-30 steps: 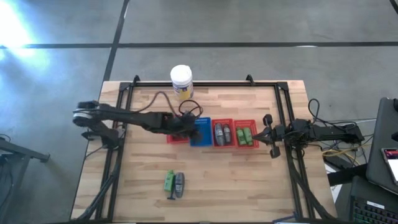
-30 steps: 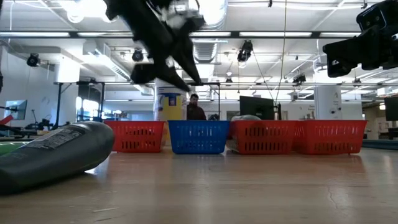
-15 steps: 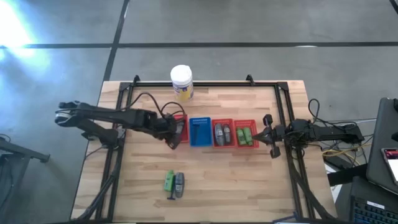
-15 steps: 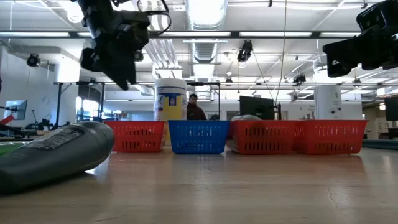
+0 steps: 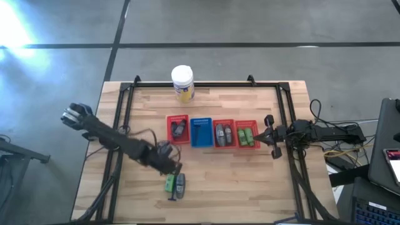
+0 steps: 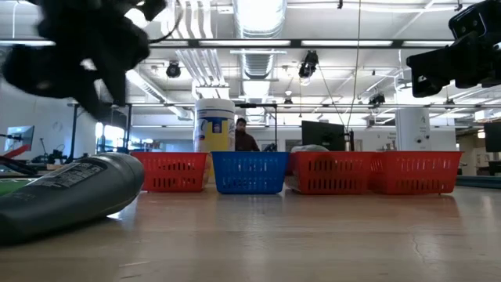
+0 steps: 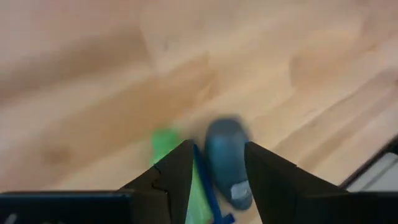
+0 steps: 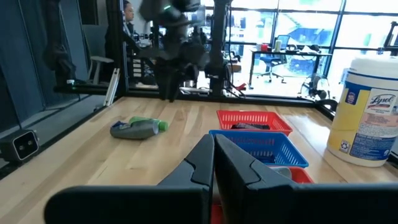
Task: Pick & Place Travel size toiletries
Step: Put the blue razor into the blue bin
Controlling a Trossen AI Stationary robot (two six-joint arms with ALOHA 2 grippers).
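Observation:
Two travel tubes, one green and one grey, lie side by side on the wooden table near its near edge. My left gripper hovers open just above them; in the left wrist view its fingers stand either side of the grey tube, with the green tube beside it. In the low view the grey tube fills the near left. My right gripper waits shut at the table's right side, its fingers together.
A row of mesh baskets stands mid-table. The left red basket holds a grey tube, then comes the blue basket. Another red one holds two grey tubes, and the last red one green tubes. The white jar stands at the far edge.
My left gripper has swung from over the blue basket to the left red basket, then toward the table's near edge and down, ending above the green and grey tubes. A grey tube now shows in the left red basket where the gripper stood.

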